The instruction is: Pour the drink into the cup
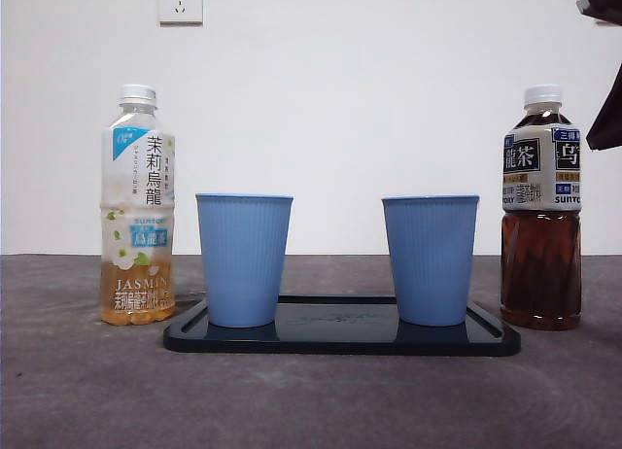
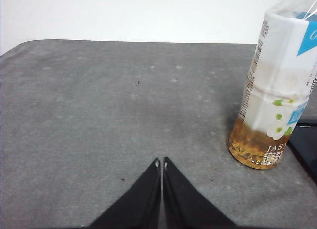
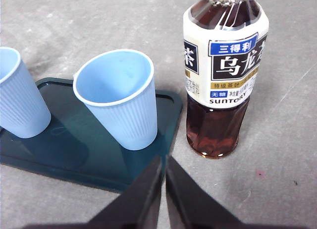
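Note:
Two blue ribbed cups (image 1: 244, 259) (image 1: 431, 259) stand upright on a dark tray (image 1: 340, 337). A dark oolong tea bottle (image 1: 541, 208) with a white cap stands just right of the tray. A pale jasmine tea bottle (image 1: 138, 206), about a quarter full, stands left of it. My right gripper (image 3: 163, 162) is shut, hovering above the table to the right of the oolong bottle (image 3: 223, 75). My left gripper (image 2: 161, 163) is shut and empty over bare table, with the jasmine bottle (image 2: 277, 85) off to one side.
The table is covered with a grey cloth (image 1: 78, 391). A white wall with a power socket (image 1: 181, 2) stands behind. A black piece of an arm (image 1: 604, 51) shows at the top right corner of the front view.

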Robot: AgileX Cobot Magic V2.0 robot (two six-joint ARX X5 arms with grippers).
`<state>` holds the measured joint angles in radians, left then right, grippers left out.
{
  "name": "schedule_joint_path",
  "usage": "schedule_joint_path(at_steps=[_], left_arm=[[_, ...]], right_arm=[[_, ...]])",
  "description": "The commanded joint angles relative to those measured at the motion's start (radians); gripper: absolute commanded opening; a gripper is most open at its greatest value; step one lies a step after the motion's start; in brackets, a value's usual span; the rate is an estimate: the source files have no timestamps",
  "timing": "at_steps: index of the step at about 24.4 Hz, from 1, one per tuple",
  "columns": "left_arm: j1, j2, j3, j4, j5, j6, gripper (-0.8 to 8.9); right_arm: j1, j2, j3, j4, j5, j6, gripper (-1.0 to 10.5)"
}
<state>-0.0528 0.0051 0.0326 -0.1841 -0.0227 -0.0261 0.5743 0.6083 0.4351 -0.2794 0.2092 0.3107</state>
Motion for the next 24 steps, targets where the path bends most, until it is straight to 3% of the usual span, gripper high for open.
schedule_joint_path(at_steps=[1, 12, 14, 16, 21, 24], left_arm=[[0.001, -0.002, -0.019, -0.006, 0.001, -0.013, 0.07], [0.001, -0.002, -0.019, -0.006, 0.001, -0.013, 0.07], [0.001, -0.002, -0.019, -0.006, 0.001, -0.013, 0.07], [0.001, -0.002, -0.019, -0.006, 0.001, -0.013, 0.07], [0.001, -0.002, -0.019, -0.006, 0.001, -0.013, 0.07], [0.001, -0.002, -0.019, -0.006, 0.001, -0.013, 0.07]], right_arm=[[0.006, 0.004, 0.012, 0.01, 0.002, -0.005, 0.1], [0.006, 0.004, 0.012, 0.01, 0.002, -0.005, 0.1], [0.005, 0.002, 0.012, 0.009, 0.002, -0.013, 0.1], [-0.023, -0.03, 0.011, 0.01, 0.02, -0.067, 0.1], [-0.254, -0.18, -0.067, 0.072, 0.015, -0.132, 0.1], [-0.408, -0.314, -0.201, 0.207, -0.053, -0.161, 0.1]])
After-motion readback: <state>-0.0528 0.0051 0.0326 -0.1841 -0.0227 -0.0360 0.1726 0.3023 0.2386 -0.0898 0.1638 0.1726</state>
